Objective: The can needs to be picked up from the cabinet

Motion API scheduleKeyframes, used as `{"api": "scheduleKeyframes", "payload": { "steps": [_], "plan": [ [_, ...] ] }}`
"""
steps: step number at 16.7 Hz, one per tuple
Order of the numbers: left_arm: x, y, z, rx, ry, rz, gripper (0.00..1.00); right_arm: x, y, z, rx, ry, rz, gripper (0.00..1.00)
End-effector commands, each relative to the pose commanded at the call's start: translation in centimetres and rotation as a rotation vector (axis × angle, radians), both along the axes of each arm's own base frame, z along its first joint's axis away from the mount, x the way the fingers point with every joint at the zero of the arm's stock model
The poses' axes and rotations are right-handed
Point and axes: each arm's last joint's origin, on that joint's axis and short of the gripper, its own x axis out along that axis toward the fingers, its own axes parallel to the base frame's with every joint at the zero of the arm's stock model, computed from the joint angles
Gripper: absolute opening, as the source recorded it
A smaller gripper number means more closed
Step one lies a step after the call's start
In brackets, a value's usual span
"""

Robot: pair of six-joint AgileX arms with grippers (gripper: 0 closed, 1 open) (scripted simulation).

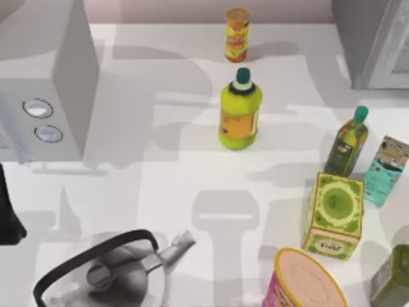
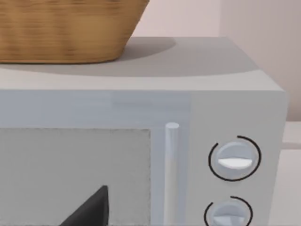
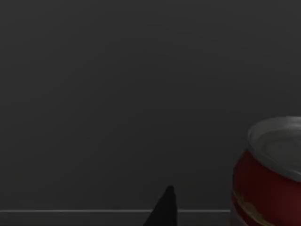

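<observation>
Up at the counter's (image 1: 160,192) far right corner stands the grey cabinet (image 1: 370,38) with its pale panelled door. Inside a dark space, the right wrist view shows the can (image 3: 270,174), red, silver-lidded and upright, with one dark fingertip (image 3: 162,209) of the right end effector beside it; grip state cannot be told. Left arm (image 1: 9,211) sits at the counter's left edge, before the dial appliance (image 2: 188,141).

Cabinet (image 1: 374,38) top-right corner; kettle (image 1: 115,272) bottom left; bottles mid-table.

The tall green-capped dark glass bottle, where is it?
In the top view, the green-capped dark glass bottle stands on the table's right side, between the yellow-green plastic bottle and the teal carton, behind the green patterned box.
</observation>
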Motion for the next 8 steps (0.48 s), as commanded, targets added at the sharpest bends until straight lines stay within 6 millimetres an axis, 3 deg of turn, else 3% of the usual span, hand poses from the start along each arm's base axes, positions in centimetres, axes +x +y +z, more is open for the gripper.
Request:
{"api": "scheduleKeyframes", "payload": {
  "steps": [5, 8],
  "plan": [
    [0.00, 0.00, 0.00, 0.000, 0.000, 0.000, 1.00, 0.00, 0.00, 0.00, 0.000, 0.000, 0.000, 0.02],
    [0.00, 0.00, 0.00, 0.000, 0.000, 0.000, 1.00, 0.00, 0.00, 0.00, 0.000, 0.000, 0.000, 0.00]
  ]
}}
